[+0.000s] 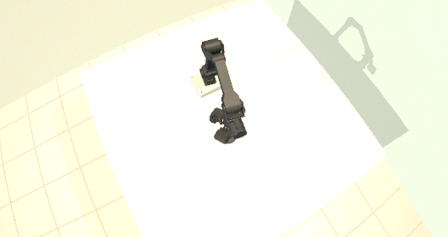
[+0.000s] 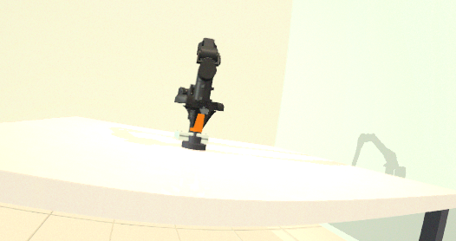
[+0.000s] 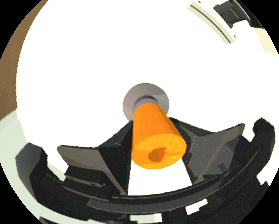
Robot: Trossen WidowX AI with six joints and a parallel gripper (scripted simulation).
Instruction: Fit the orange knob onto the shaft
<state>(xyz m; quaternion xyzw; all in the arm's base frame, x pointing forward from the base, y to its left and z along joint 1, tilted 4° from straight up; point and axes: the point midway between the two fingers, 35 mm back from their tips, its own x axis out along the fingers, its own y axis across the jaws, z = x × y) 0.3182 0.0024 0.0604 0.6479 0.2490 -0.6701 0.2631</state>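
The orange knob [image 2: 198, 123] [image 3: 158, 131] is held between the fingertips of my gripper [image 2: 198, 126] [image 3: 152, 122], which is shut on it. The knob leans a little in the exterior view. Its lower end is at the top of the dark shaft [image 2: 194, 139] [image 3: 144, 99], well above the round pedestal [image 2: 193, 146] [image 3: 131, 100]. Part of the shaft shows below the knob. I cannot tell whether the shaft's tip is inside the hole. The shaft's flat side is hidden. In the top view the arm covers nearly everything; only specks of the knob [image 1: 226, 129] show.
The arm's pale base plate [image 1: 200, 88] [image 2: 184, 137] lies on the white table [image 1: 170, 164] behind the pedestal. In the wrist view it shows at the upper right. The arm reaches over from its base to the pedestal.
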